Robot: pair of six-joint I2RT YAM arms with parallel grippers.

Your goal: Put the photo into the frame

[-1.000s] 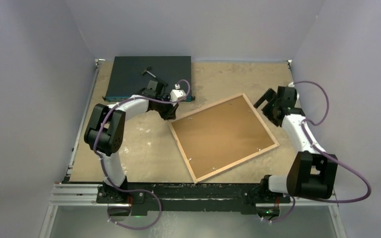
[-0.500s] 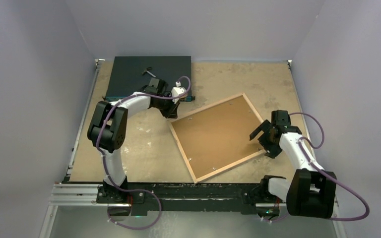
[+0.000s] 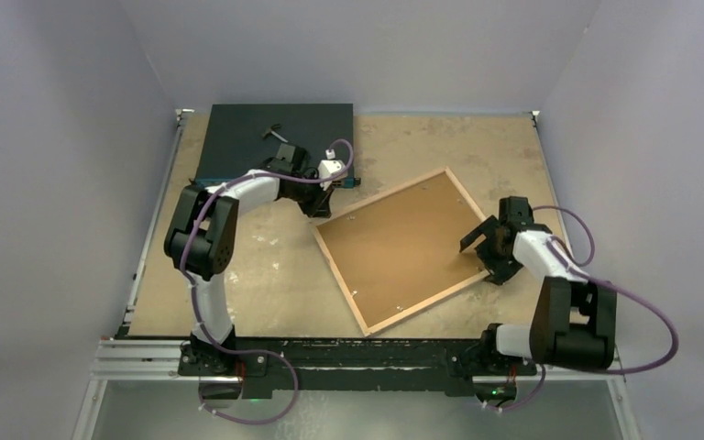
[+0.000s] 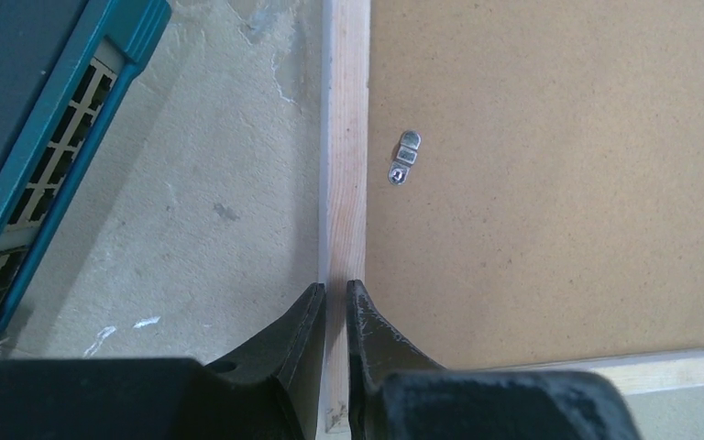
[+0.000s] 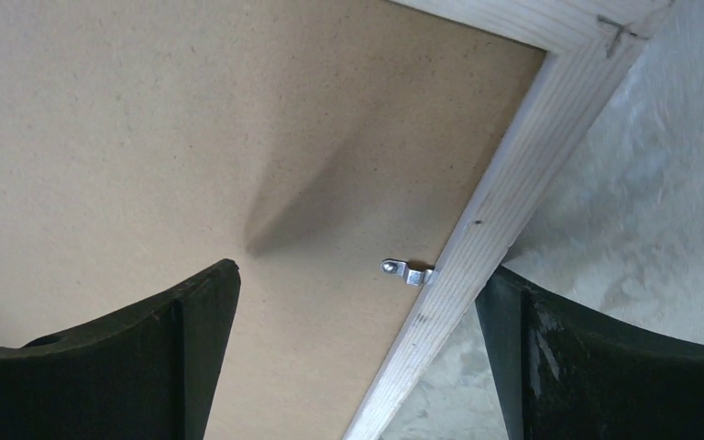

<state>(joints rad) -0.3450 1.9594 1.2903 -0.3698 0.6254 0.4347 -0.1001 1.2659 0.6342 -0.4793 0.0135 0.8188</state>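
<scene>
We see the large thin-railed picture frame with its light wood rim (image 3: 339,281) lying face down and skewed near the middle of the tabletop (image 3: 266,275). Its plain brown backing board (image 3: 403,247) is still clipped in, and the photo is not in view. Our left pincer (image 4: 334,295) is clenched on the rail at the frame's far-left corner. Our right pincer (image 5: 357,273) gapes astride the front rail, beside a small metal clip (image 5: 406,270). We judge we are opening the back; the next move calls for turning the whole frame round on the table.
</scene>
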